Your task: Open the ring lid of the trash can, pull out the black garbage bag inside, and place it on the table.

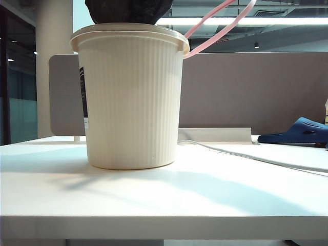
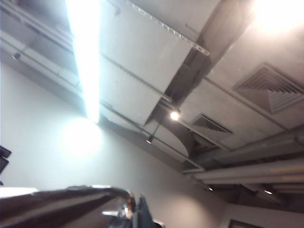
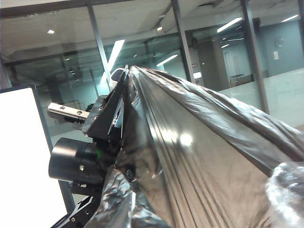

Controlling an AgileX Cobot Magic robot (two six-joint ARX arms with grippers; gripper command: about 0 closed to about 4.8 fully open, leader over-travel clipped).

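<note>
The cream-white ribbed trash can (image 1: 130, 102) stands on the white table (image 1: 205, 197). Its pink ring lid (image 1: 220, 25) is swung up and open at the right of the rim. The black garbage bag (image 1: 128, 11) bulges above the rim and runs out of the top of the exterior view, where neither gripper shows. In the left wrist view my left gripper (image 2: 134, 209) is shut on a taut edge of the bag (image 2: 57, 204). In the right wrist view the bag (image 3: 199, 156) stretches between the left gripper (image 3: 122, 78) and my right gripper (image 3: 137, 213), which is shut in crumpled bag folds.
A grey-brown partition panel (image 1: 246, 92) runs behind the can. A blue shoe-like object (image 1: 300, 130) lies at the far right by the panel. A white cable (image 1: 246, 156) crosses the table to the right of the can.
</note>
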